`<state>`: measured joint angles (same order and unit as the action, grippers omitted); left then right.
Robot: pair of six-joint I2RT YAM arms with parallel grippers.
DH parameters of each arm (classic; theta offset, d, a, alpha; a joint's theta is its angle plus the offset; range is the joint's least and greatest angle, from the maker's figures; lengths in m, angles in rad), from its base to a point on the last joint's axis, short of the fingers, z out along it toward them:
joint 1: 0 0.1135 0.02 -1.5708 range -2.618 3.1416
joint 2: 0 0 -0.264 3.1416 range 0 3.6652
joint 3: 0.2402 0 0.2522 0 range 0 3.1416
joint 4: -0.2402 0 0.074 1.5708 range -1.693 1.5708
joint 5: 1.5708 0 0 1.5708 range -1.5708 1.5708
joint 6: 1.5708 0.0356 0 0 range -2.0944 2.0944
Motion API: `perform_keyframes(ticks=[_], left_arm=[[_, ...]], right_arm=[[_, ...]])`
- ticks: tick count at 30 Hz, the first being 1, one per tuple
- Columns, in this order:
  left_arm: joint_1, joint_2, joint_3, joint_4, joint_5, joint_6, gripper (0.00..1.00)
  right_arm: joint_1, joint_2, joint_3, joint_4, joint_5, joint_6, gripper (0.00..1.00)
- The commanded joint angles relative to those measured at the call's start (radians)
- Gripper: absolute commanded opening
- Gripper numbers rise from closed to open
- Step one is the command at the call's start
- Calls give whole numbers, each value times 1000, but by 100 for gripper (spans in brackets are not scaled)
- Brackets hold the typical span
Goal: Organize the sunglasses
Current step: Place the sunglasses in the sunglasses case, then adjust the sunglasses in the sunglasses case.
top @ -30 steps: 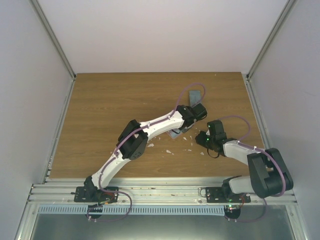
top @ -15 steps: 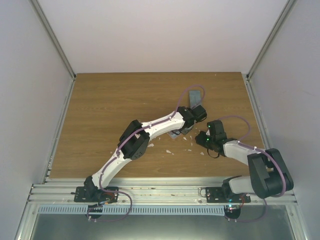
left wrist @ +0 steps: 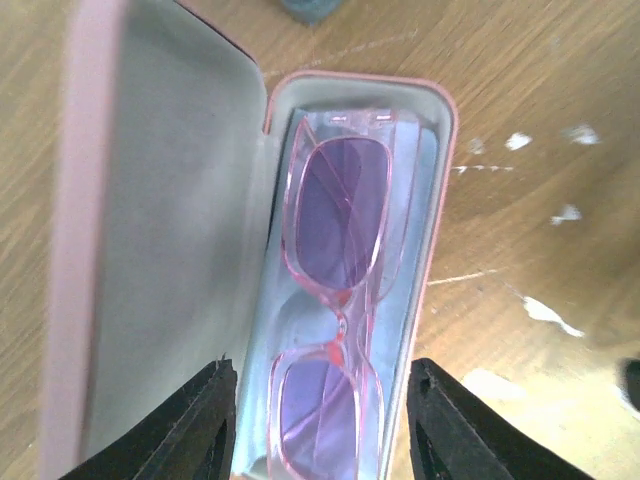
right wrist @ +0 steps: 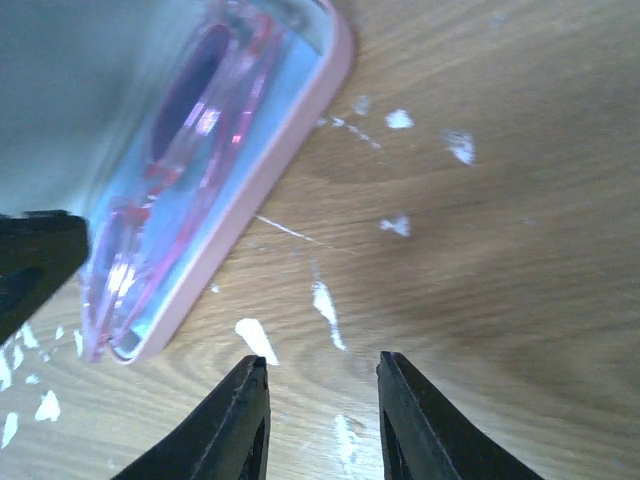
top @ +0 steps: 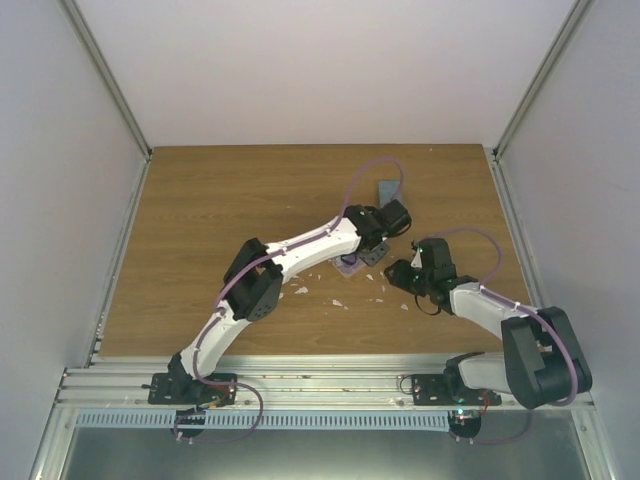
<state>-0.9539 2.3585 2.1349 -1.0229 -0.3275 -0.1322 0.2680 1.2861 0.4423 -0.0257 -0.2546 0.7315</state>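
Left gripper (left wrist: pixel 318 405): matte black fingers parted, above the open pink case (left wrist: pixel 160 200), gripping nothing. Inside the case, the translucent pink sunglasses (left wrist: pixel 335 300) lie on pale blue cloth (left wrist: pixel 420 180). Right gripper (right wrist: pixel 320 400): narrowly parted, empty, beside the case over the scuffed wood table (right wrist: pixel 500 250).

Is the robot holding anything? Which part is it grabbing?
Nothing is held. The left end effector stands open above the pink sunglasses, which lie in the pink case; the right end effector is open over the table.
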Motion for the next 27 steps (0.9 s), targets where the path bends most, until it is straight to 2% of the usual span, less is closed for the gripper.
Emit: perform_keyframes(ticks=[1, 7, 11, 13, 17, 21, 27], left_arm=[[23, -165, -87, 107, 87, -55, 48], [96, -383, -368, 314, 200, -155, 49], [184, -505, -576, 454, 336, -212, 51], [233, -533, -634, 495, 419, -234, 52], [305, -537, -699, 543, 526, -254, 53], [341, -526, -734, 591, 623, -257, 54], [366, -501, -742, 632, 696, -257, 55]], right_arm=[[-9, -4, 38, 76, -110, -58, 32], [-2, 102, 98, 185, -289, -90, 32], [11, 200, 148, 223, -321, -77, 28], [17, 249, 169, 236, -318, -62, 25], [24, 300, 184, 247, -299, -37, 17], [29, 333, 180, 262, -310, -30, 15], [34, 361, 182, 277, -300, -20, 13]])
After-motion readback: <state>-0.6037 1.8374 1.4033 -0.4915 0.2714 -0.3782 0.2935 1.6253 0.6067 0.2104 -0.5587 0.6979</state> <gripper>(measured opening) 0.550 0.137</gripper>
